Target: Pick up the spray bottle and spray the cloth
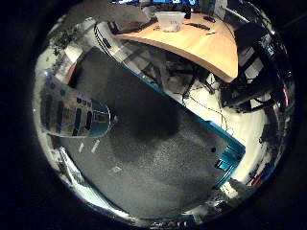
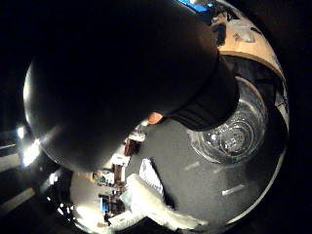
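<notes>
Looking down, you see open dark bench [image 1: 158,158] running to its teal edge [image 1: 230,153]; the spray bottle [image 2: 229,122] sits against your palm; hand closure can't be told.

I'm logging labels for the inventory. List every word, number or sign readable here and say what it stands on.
Nothing can be read for certain.
Clear tub on the wooden desk: a faint mark on its wall, too small to read.
White strips on the grey mat: plain, no text.
Spray bottle: clear body and dark head close to the palm, no label showing.
White cloth: no print visible.
</notes>
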### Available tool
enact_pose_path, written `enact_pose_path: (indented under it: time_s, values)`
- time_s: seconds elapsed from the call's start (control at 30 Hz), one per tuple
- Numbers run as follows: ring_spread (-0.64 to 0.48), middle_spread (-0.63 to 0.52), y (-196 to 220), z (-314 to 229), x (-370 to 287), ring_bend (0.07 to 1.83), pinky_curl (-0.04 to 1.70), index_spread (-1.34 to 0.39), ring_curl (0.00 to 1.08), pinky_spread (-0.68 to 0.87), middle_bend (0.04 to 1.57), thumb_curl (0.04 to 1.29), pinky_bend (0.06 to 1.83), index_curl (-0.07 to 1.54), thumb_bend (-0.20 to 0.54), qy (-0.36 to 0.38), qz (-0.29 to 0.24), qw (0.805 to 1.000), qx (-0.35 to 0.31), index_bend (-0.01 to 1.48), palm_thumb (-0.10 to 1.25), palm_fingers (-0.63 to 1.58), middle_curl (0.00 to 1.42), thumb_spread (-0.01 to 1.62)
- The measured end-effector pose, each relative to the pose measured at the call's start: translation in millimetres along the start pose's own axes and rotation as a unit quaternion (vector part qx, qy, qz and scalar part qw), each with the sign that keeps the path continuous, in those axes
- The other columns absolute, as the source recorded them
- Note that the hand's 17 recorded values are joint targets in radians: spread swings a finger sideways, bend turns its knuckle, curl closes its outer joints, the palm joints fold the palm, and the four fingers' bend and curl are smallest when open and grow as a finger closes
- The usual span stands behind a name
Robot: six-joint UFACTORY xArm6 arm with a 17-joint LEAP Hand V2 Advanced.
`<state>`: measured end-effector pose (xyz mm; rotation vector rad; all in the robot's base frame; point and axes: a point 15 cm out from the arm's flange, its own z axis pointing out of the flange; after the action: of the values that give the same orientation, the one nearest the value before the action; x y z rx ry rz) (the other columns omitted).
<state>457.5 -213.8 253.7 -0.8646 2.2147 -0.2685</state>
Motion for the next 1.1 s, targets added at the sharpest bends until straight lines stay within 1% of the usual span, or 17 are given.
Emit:
enact_pose_path:
  time_s: [0.13, 0.23, 0.3, 0.37, 0.43, 0.5, 0.57, 0.7, 0.73, 0.87, 0.97, 1.1]
  values:
    - [0.37, 0.26, -1, 4, 0, 0.29, 0.26, -0.08, 0.26, 0.61, 0.16, 0.33, 0.92, 0.2, -0.026, 0.006, -0.001, 1.0, 0.007, 0.14, 0.33, -0.09, 0.19, 0.97]
    - [0.35, 0.24, -2, 6, 0, 0.38, 0.24, -0.08, 0.28, 0.62, 0.22, 0.34, 0.89, 0.21, -0.002, 0.003, 0.01, 1.0, 0.01, 0.15, 0.43, 0.04, 0.23, 1.01]
    - [0.32, 0.19, -4, 7, 0, 0.42, 0.23, -0.11, 0.29, 0.63, 0.25, 0.36, 0.86, 0.23, 0.002, 0.0, 0.021, 1.0, 0.015, 0.16, 0.52, 0.12, 0.26, 1.06]
    - [0.29, 0.13, -7, 6, 2, 0.46, 0.21, -0.17, 0.29, 0.64, 0.26, 0.37, 0.82, 0.26, -0.001, 0.001, 0.027, 0.999, 0.022, 0.19, 0.6, 0.2, 0.28, 1.09]
    - [0.25, 0.07, -11, 4, 3, 0.48, 0.19, -0.22, 0.29, 0.64, 0.28, 0.37, 0.77, 0.28, 0.003, 0.004, 0.031, 0.999, 0.03, 0.21, 0.64, 0.28, 0.3, 1.11]
    - [0.12, -0.08, -16, 2, 5, 0.52, 0.16, -0.34, 0.29, 0.64, 0.32, 0.39, 0.69, 0.31, 0.004, 0.005, 0.037, 0.998, 0.04, 0.23, 0.72, 0.4, 0.32, 1.16]
    - [-0.02, -0.19, -17, 1, 5, 0.58, 0.12, -0.41, 0.29, 0.64, 0.39, 0.4, 0.61, 0.33, 0.004, 0.004, 0.041, 0.998, 0.044, 0.23, 0.78, 0.51, 0.34, 1.19]
    - [-0.31, -0.37, -21, -1, 4, 0.73, 0.03, -0.54, 0.32, 0.63, 0.58, 0.45, 0.4, 0.38, 0.008, 0.004, 0.043, 0.998, 0.049, 0.3, 0.91, 0.77, 0.41, 1.17]
    - [-0.35, -0.4, -22, -1, 4, 0.76, 0.02, -0.55, 0.33, 0.63, 0.63, 0.46, 0.36, 0.39, 0.008, 0.003, 0.044, 0.998, 0.05, 0.3, 0.93, 0.81, 0.43, 1.16]
    - [-0.46, -0.47, -26, -4, 4, 0.81, -0.01, -0.59, 0.34, 0.61, 0.72, 0.48, 0.27, 0.43, -0.009, 0.006, 0.045, 0.997, 0.059, 0.31, 0.99, 0.89, 0.48, 1.14]
    - [-0.49, -0.49, -26, -5, 4, 0.83, -0.01, -0.61, 0.35, 0.61, 0.8, 0.48, 0.2, 0.45, -0.008, 0.004, 0.047, 0.997, 0.06, 0.28, 1.02, 0.96, 0.52, 1.16]
    - [-0.51, -0.48, -27, -6, 3, 0.86, -0.01, -0.62, 0.36, 0.59, 0.85, 0.46, 0.17, 0.47, -0.008, 0.004, 0.047, 0.997, 0.061, 0.25, 1.03, 1.02, 0.54, 1.2]
